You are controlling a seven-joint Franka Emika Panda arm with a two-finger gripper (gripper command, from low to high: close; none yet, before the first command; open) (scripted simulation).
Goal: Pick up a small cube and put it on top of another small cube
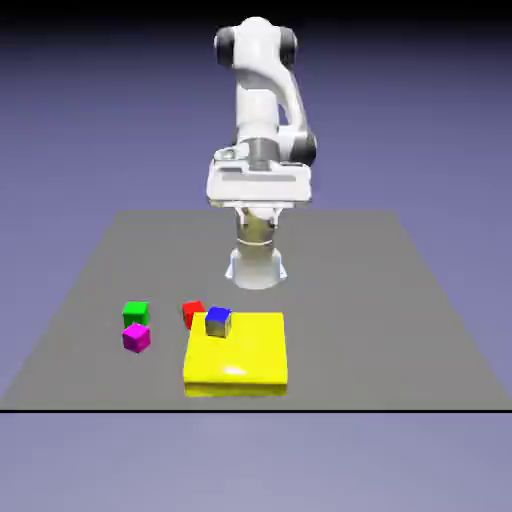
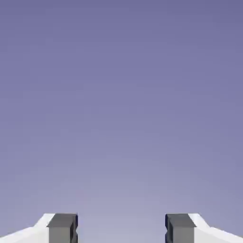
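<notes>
The small bright green cube [image 1: 135,312] sits on the grey table [image 1: 400,300] toward the exterior view's left. Just in front of it lies a magenta cube [image 1: 136,338], and a red cube [image 1: 193,313] is a short way to its right. My gripper [image 1: 258,186] hangs high over the table's far middle, well above and behind all the cubes. In the hand view the gripper [image 2: 121,228] is open, its grey fingertips [image 2: 62,228] wide apart with only the blue-violet backdrop between them. No cube shows in the hand view.
A flat yellow slab [image 1: 245,362] lies near the table's front edge, right of the red cube. A blue cube [image 1: 219,322] rests on its far left corner. The robot's base [image 1: 255,268] stands behind the slab.
</notes>
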